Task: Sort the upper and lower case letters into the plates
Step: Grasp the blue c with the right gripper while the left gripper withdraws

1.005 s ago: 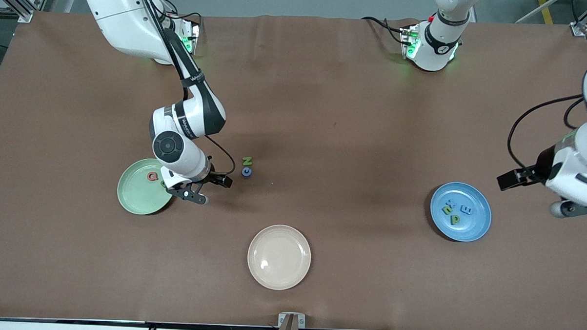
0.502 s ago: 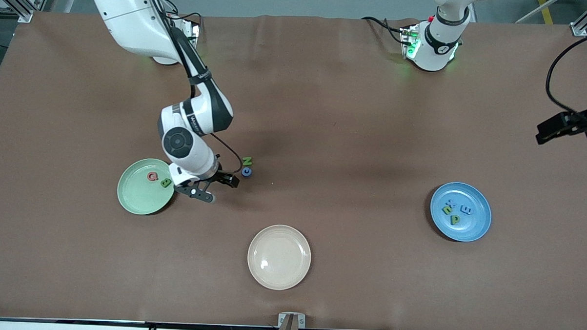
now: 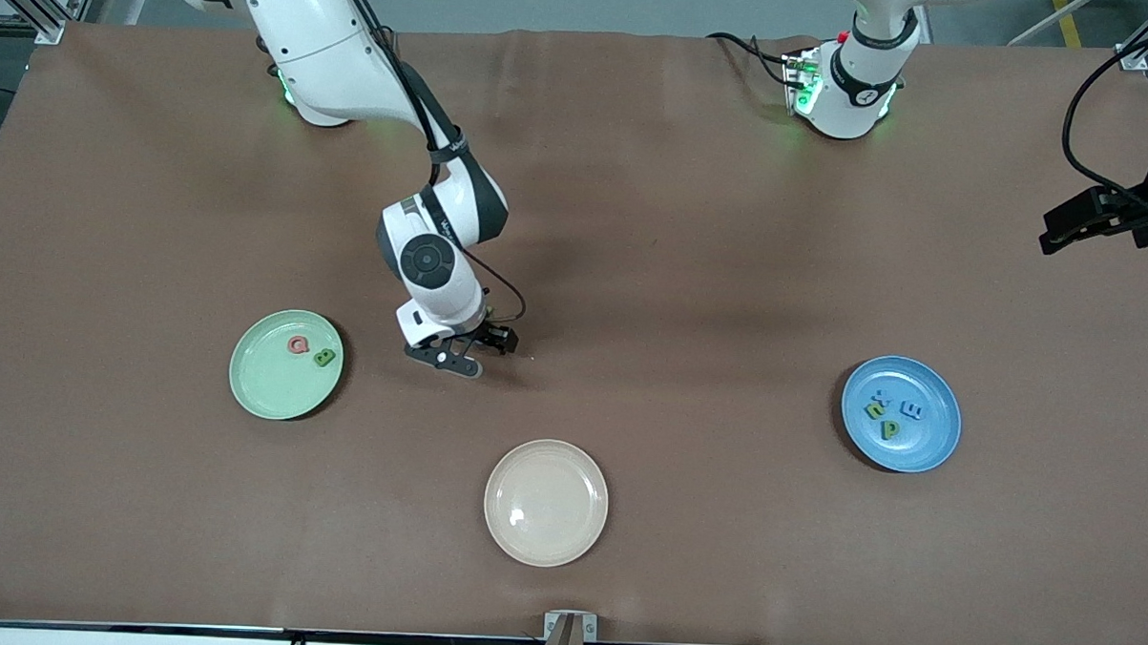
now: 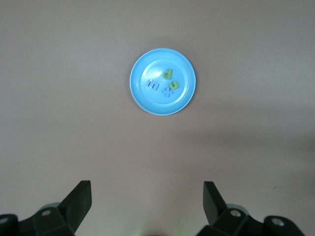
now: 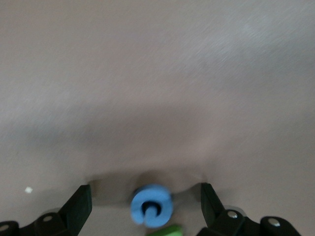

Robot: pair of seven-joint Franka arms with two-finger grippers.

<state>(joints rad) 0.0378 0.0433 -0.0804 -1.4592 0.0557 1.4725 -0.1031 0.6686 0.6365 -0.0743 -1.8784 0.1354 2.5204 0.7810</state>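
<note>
My right gripper [image 3: 473,350] is open and hangs low over two loose letters on the table, which my arm hides in the front view. In the right wrist view the blue letter [image 5: 151,205] lies between the open fingers [image 5: 81,204], untouched, with a green letter [image 5: 165,230] beside it. The pale green plate [image 3: 257,388] holds a pinkish-red letter [image 3: 296,344] and a green letter [image 3: 324,358]. The blue plate [image 3: 933,440] holds two green and two blue letters. My left gripper [image 4: 147,189] is open and empty, high above the table at the left arm's end, looking at the blue plate [image 4: 140,98].
A cream-beige plate [image 3: 546,502] stands empty near the front camera's edge of the table, about midway along it. Bare brown table lies between the plates.
My right gripper has moved from beside the green plate to over the two loose letters. My left arm has lifted away from the blue plate to the table's end.
</note>
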